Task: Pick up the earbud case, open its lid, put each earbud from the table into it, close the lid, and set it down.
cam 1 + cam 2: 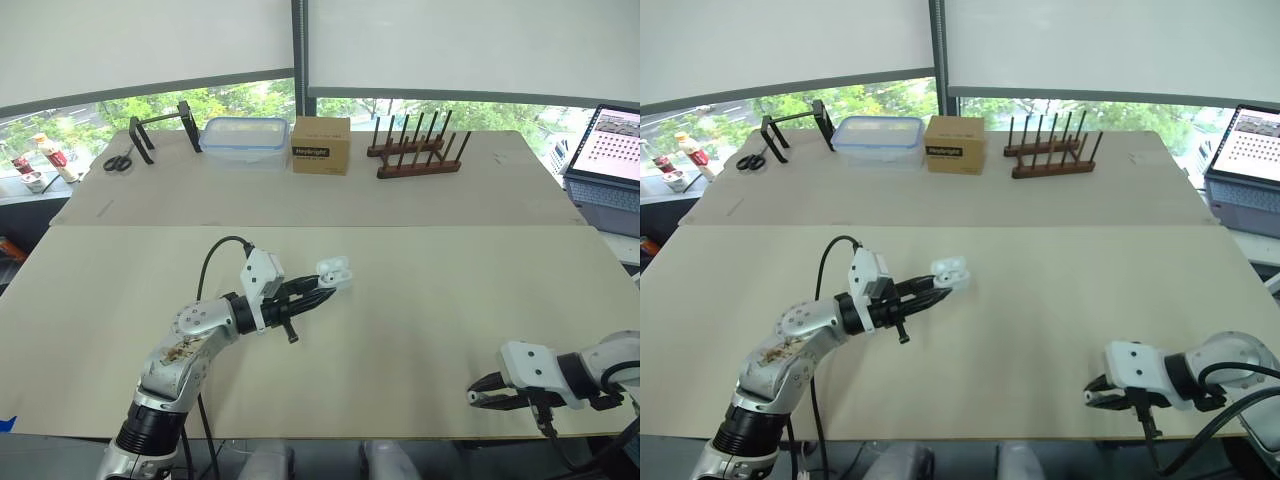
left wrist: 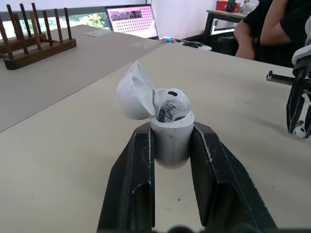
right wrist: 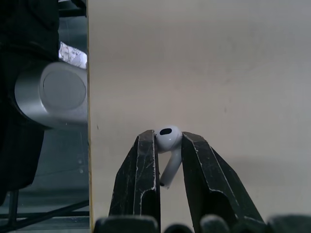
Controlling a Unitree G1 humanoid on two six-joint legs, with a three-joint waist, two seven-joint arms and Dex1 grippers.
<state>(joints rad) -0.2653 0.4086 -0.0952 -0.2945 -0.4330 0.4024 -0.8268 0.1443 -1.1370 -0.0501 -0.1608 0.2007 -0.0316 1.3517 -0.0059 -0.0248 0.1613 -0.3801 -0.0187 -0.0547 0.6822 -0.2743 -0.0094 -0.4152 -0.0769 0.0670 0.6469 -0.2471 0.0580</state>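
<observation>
My left gripper [image 1: 322,281] is shut on the white earbud case [image 2: 170,133] and holds it above the middle of the table. The case's lid [image 2: 133,91] stands open, and one earbud [image 2: 169,103] sits inside it. Near the table's front edge on the right, my right gripper [image 1: 484,394] is shut on a second white earbud [image 3: 166,148], gripped by its head with the stem pointing back toward the wrist. In the left wrist view the right gripper [image 2: 297,121] appears with that earbud at its tips.
At the back of the table [image 1: 420,300] stand a wooden peg rack [image 1: 415,148], a cardboard box [image 1: 321,145], a clear plastic container [image 1: 245,140], a black stand [image 1: 160,128] and scissors [image 1: 117,162]. A laptop [image 1: 612,150] sits at the far right. A person sits beyond the table.
</observation>
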